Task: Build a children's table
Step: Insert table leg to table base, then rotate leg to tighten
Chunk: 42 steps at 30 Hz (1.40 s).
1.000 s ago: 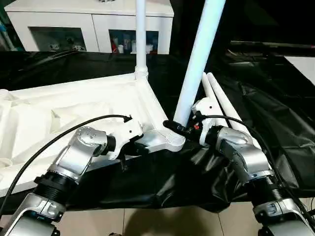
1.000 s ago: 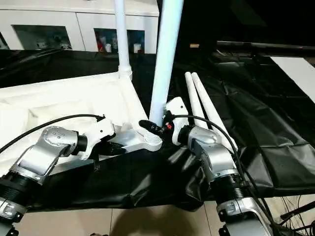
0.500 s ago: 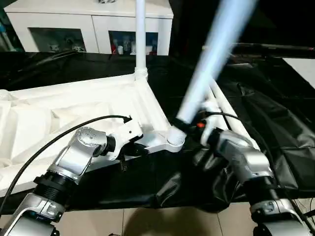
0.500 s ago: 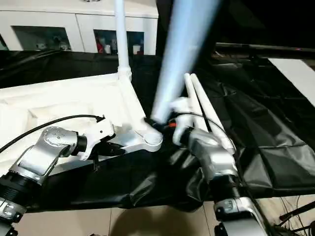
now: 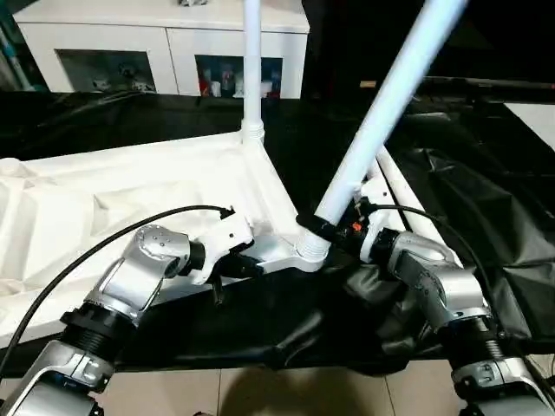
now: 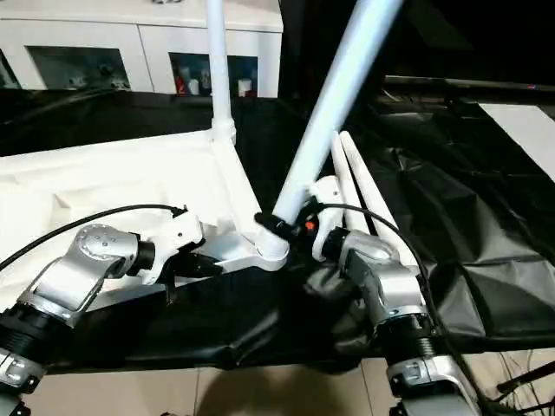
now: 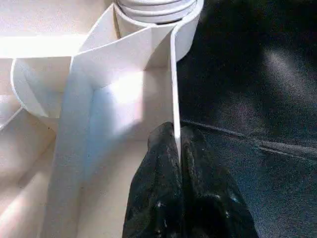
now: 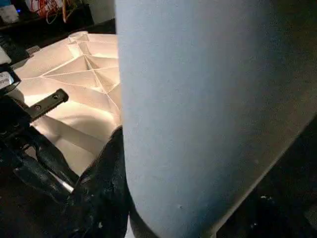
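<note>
Left eye view — right hand [image 5: 334,232] clamps tilted leg [image 5: 386,108]; left hand [image 7: 177,148] pinches tabletop [image 5: 104,208] rim.

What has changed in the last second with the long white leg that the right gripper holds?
The long white tubular leg, near upright before, now leans much further toward the robot's right, its foot still at the near corner socket. The right gripper stays clamped on it. The left gripper keeps pinching the white plastic tabletop's rim.

Silver jointed forearms, black cables, black-fingered left end effector [image 5: 245,263].
</note>
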### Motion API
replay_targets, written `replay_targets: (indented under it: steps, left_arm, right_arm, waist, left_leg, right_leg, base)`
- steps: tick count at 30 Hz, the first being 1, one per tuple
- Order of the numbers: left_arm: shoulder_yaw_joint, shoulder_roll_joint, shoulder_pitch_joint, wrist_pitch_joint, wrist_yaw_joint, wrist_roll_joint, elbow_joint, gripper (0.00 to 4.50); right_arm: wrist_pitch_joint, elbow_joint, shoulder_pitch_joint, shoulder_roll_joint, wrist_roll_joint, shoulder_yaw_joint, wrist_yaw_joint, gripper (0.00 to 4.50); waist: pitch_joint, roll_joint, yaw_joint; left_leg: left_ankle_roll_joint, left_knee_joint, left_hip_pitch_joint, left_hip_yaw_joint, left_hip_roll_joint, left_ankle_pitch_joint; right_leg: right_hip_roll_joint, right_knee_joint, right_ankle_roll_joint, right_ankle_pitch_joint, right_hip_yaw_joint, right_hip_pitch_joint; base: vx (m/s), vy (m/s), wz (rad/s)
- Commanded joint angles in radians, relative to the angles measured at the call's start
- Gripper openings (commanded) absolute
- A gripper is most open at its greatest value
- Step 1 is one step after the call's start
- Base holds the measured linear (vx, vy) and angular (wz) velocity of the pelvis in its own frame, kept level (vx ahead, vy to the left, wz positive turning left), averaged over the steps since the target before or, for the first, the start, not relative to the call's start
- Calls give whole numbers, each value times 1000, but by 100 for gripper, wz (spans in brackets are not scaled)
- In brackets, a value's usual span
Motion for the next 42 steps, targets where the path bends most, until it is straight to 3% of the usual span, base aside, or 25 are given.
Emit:
replay_targets:
  steps: [1, 4, 6, 13, 17, 25, 27, 28, 30, 35, 39, 41, 42]
  left_arm:
    - [-27, 31, 11, 12, -12, 32, 29, 0]
    - [-31, 33, 10, 12, -11, 30, 28, 0]
    - [-32, 33, 10, 11, -12, 31, 28, 0]
    - [-34, 34, 7, 8, -10, 32, 35, 0]
    - [-34, 35, 9, 8, -6, 31, 36, 0]
    - [-21, 31, 6, 3, -3, 15, 49, 0]
    - [-16, 33, 3, 4, -7, 9, 54, 0]
    - [-17, 34, 3, 3, -8, 9, 55, 0]
    - [-19, 36, 1, 2, -12, 10, 60, 0]
    - [-10, 18, -5, 28, 17, 9, 75, 0]
    - [-9, -28, -10, 79, 91, 24, 81, 0]
    - [-7, -95, -22, 160, 184, 38, 92, 0]
    - [-5, -128, -32, 190, 222, 42, 102, 0]
  right_arm:
    - [73, 110, 49, -42, -147, 120, 12, 186]
    - [103, 136, 26, -50, -163, 162, 36, 186]
    - [87, 158, 17, -51, -185, 175, 37, 186]
    - [73, 176, -3, -31, -181, 173, 32, 186]
    - [68, 185, 16, -39, -186, 186, 37, 186]
    - [56, 229, 29, -17, -178, 127, -20, 186]
    - [44, 256, 22, -6, -177, 104, -65, 186]
    - [42, 259, 21, -6, -178, 103, -69, 186]
    - [38, 262, 19, -4, -181, 104, -75, 186]
    - [14, 283, 5, 24, -192, 74, -183, 186]
    - [-3, 336, -23, 61, -195, 30, -309, 186]
    - [-7, 401, -58, 99, -187, -7, -399, 186]
    - [-8, 428, -74, 115, -181, -18, -430, 186]
  waist:
    - [-32, 10, 2]
    - [-30, 11, -1]
    - [-28, 11, -1]
    - [-23, 8, -5]
    - [-23, 7, -4]
    - [-19, 10, -5]
    - [-15, 14, -8]
    - [-13, 11, -12]
    - [-13, 16, -16]
    - [-10, 16, -17]
    - [-4, 21, -26]
    - [-2, 28, -35]
    - [3, 33, -38]
  left_leg:
    - [-12, -73, 20, -13, 33, -401]
    - [-8, -74, 16, -13, 32, -401]
    - [-19, -74, 21, -14, 32, -430]
    - [-39, -79, 31, -25, 33, -529]
    - [-35, -81, 30, -25, 34, -519]
    - [-42, -82, 33, -27, 33, -558]
    - [-48, -83, 37, -33, 31, -605]
    - [-50, -85, 36, -38, 29, -623]
    - [-56, -90, 39, -49, 30, -661]
    - [-58, -92, 47, -50, 29, -691]
    - [-65, -93, 59, -59, 27, -757]
    - [-69, -98, 61, -68, 27, -801]
    - [-73, -104, 71, -74, 29, -862]
  right_leg:
    - [-50, -80, -186, -299, 34, 23]
    - [-49, -80, -184, -310, 33, 23]
    - [-51, -86, -171, -360, 35, 17]
    - [-53, -98, -138, -473, 35, 9]
    - [-52, -98, -140, -462, 36, 8]
    - [-53, -104, -130, -502, 36, 2]
    - [-55, -112, -111, -575, 32, -3]
    - [-55, -116, -93, -616, 28, -2]
    - [-58, -123, -71, -662, 19, 2]
    - [-57, -129, -76, -649, 20, -8]
    - [-56, -142, -54, -711, 5, -12]
    - [-52, -147, -53, -694, -12, -6]
    - [-46, -155, -51, -670, -33, -3]
  base:
    - [0, 0, 0]
    - [0, 0, 0]
    - [0, 0, 0]
    - [0, 0, 0]
    - [0, 0, 0]
    - [0, 0, 0]
    - [0, 0, 0]
    - [0, 0, 0]
    - [0, 0, 0]
    - [0, 0, 0]
    - [0, 0, 0]
    - [0, 0, 0]
    - [0, 0, 0]
